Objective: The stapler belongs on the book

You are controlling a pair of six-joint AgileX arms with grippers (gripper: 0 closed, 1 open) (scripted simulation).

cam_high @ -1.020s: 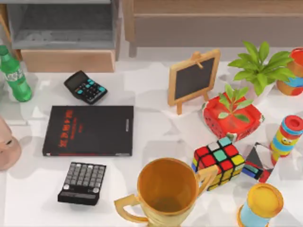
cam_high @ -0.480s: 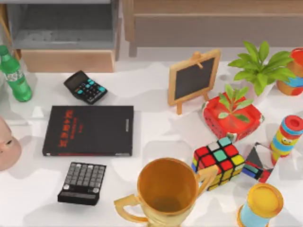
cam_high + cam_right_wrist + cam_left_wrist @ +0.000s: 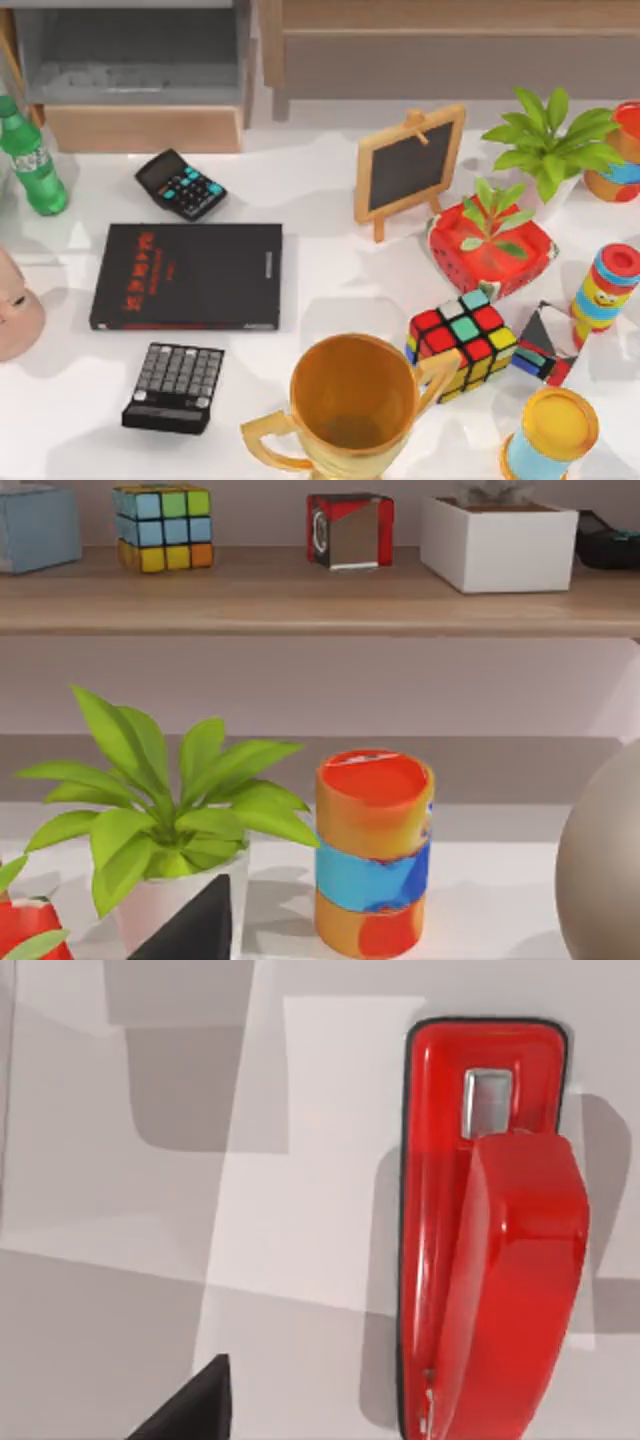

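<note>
Plainly, the stapler (image 3: 490, 1250) lies flat on the pale tabletop (image 3: 150, 1340) under the left wrist camera, long and narrow, its glossy red top arm hinged over a base with a small metal plate at one end. It looks rigid, fairly light and smooth enough to slip, so my judgement is to pinch it across its narrow width near the middle, where the body is thickest, rather than at the thin plated end. A dark fingertip of the left hand pokes in at the frame's edge; whether that hand is open or closed I cannot tell, nor the right one's. In the top view the book (image 3: 187, 276) lies flat at about 9 o'clock, nothing on its cover.
</note>
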